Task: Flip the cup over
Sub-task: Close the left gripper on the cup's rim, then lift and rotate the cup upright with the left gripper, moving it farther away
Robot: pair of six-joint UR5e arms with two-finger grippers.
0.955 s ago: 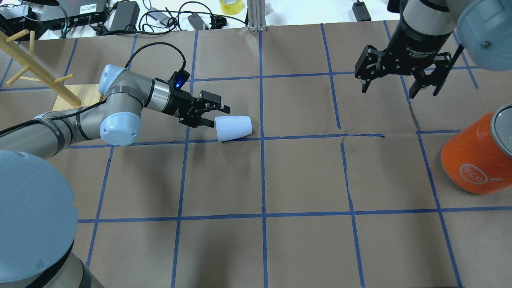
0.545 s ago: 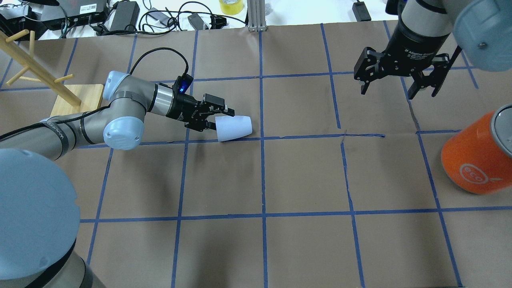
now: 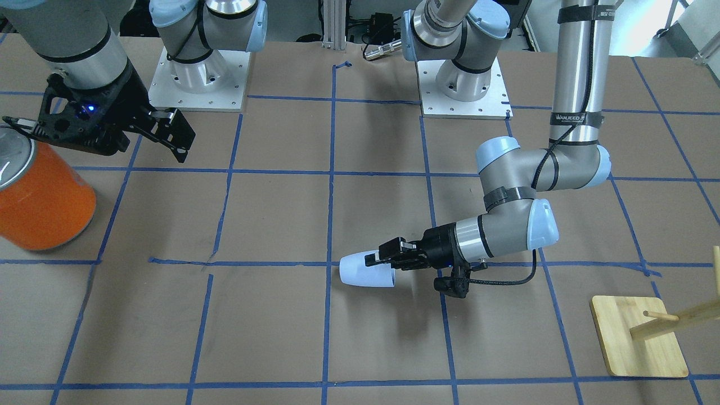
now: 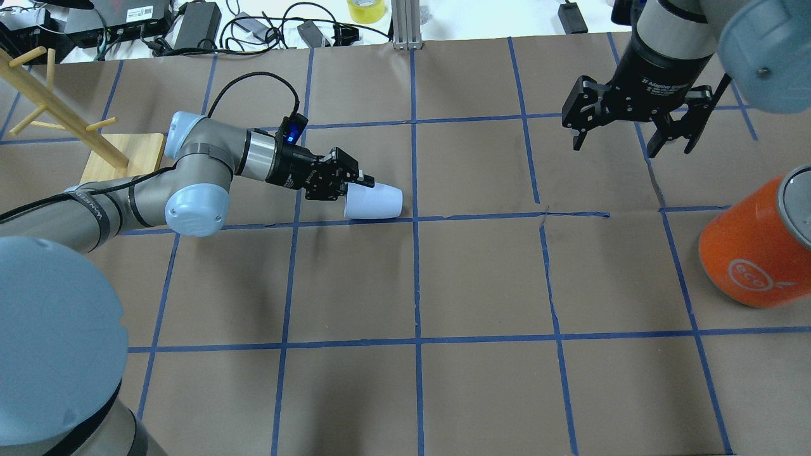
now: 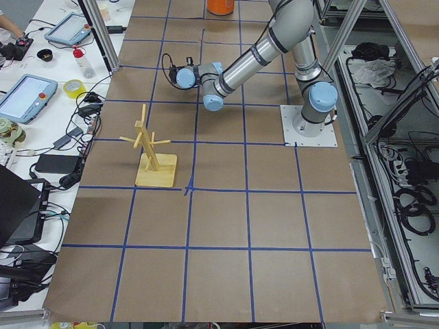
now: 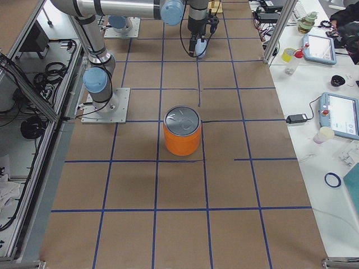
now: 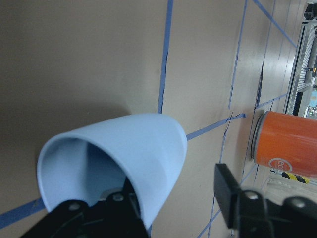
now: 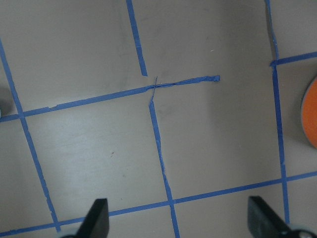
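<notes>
Left end effector [image 4: 356,190] is low over the counter [image 4: 481,285], roughly horizontal, nosed up to the cup [image 4: 378,202]. Cup lies on its side on the counter, mouth facing this end effector, closed base pointing away from it. Wrist view: one finger is inside the mouth, the other sits outside the wall with a visible gap. So the fingers straddle the rim and are spread, not clamped. Right end effector [image 4: 613,144] hangs above the counter, well away from the cup, fingers pointing down and spread wide. Orange can [image 4: 754,253] stands upright off to that end effector's right, clear of its fingers. Wooden peg rack [image 4: 120,161] stands back behind the left end effector, beside the arm's elbow.
</notes>
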